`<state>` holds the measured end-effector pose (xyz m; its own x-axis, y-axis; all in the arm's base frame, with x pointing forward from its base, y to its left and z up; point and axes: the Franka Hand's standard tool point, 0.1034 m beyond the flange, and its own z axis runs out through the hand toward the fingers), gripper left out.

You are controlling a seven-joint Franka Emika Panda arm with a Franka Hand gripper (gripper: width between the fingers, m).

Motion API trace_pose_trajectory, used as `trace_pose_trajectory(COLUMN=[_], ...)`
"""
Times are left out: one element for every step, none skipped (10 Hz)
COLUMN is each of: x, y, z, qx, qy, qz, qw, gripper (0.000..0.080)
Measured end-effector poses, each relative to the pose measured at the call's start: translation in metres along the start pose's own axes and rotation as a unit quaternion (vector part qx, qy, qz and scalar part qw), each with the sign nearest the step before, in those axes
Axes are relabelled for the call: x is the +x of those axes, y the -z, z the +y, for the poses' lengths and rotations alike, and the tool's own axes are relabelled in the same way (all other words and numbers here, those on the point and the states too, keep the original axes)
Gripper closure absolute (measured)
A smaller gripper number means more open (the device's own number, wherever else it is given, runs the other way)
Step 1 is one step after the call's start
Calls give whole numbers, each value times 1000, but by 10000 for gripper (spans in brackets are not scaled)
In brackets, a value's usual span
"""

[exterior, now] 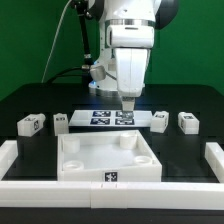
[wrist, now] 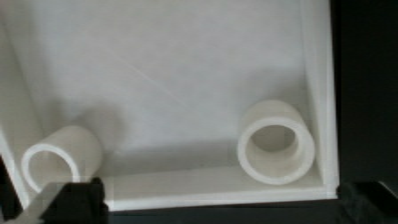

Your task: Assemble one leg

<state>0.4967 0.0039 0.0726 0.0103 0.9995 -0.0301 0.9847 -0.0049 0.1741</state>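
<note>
The white square tabletop (exterior: 80, 160) lies at the front centre with its corner sockets facing up. Four small white legs with tags lie in a row behind it: two on the exterior view's left (exterior: 32, 123) (exterior: 61, 122) and two on its right (exterior: 160, 120) (exterior: 187, 121). My gripper (exterior: 128, 107) points down above the tabletop's far edge, between the two pairs of legs. In the wrist view the tabletop's inner floor (wrist: 178, 90) and two round sockets (wrist: 281, 142) (wrist: 63, 155) fill the picture. The gripper (wrist: 217, 212) is open and empty, with dark fingertips (wrist: 63, 205) at the lower corners.
The marker board (exterior: 104, 118) lies flat behind the tabletop, between the legs. A white raised border (exterior: 12, 160) runs along the left, right and front of the black table. A green wall and cables are behind the arm.
</note>
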Motion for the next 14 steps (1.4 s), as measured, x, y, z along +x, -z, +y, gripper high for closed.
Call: trace_pose_trajectory(x=[-1, -9, -19, -26, -31, -33, -34, -38, -45, -53, -51, -50, -50, -51], y=[-2, -11, -20, -26, -32, -36, -42, -49, -56, -59, -58, -57, -58, -58], z=[-2, -15, -26, -30, -33, -36, -38, -41, -42, -39, -38, -37, -38, -38], qx=[-1, 3, 15, 21, 26, 31, 34, 39, 44, 46, 44, 43, 44, 44], qy=[10, 41, 65, 89, 98, 95, 93, 93, 95, 91, 93, 88, 87, 87], qz=[1, 3, 2, 3, 4, 5, 6, 8, 9, 7, 7, 7, 7, 7], qw=[1000, 999, 998, 996, 995, 995, 995, 995, 994, 995, 995, 995, 995, 995], gripper=[150, 150, 150, 150, 150, 150, 150, 150, 150, 150, 150, 150, 263, 397])
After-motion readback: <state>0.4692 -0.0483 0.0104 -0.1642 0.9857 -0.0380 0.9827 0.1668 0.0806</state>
